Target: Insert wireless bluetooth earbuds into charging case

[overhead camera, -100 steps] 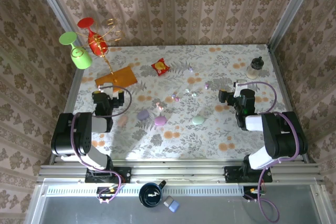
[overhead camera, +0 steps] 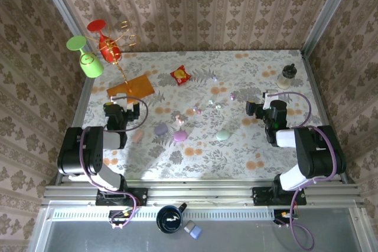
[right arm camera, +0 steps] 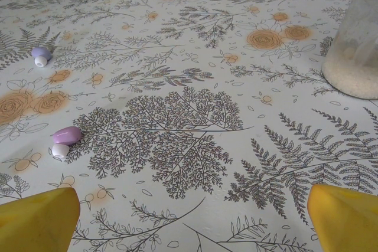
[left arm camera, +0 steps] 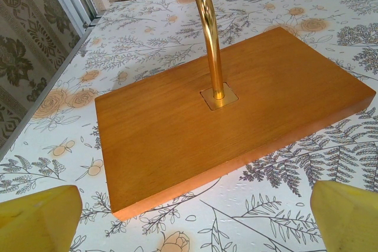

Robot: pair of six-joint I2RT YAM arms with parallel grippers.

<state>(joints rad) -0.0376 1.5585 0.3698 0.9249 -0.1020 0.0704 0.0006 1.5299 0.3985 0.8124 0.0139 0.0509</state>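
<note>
The left fingers (left arm camera: 35,219) and right fingers (right arm camera: 35,219) both stand wide apart, empty. The earbuds (right arm camera: 64,137) lie scattered about the middle of the counter (overhead camera: 236,157), ahead-left of the right fingers. I judge the right arm nearer, with the nearest bud lying crosswise.

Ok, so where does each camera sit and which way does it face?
Top external: above and behind the arms, looking down on the table; both arms show.
Left wrist: low, facing the wooden base; open left gripper.
Right wrist: low, facing a pink earbud and a jar; open right gripper.
Shared: the wooden base and jar show from above too.
</note>
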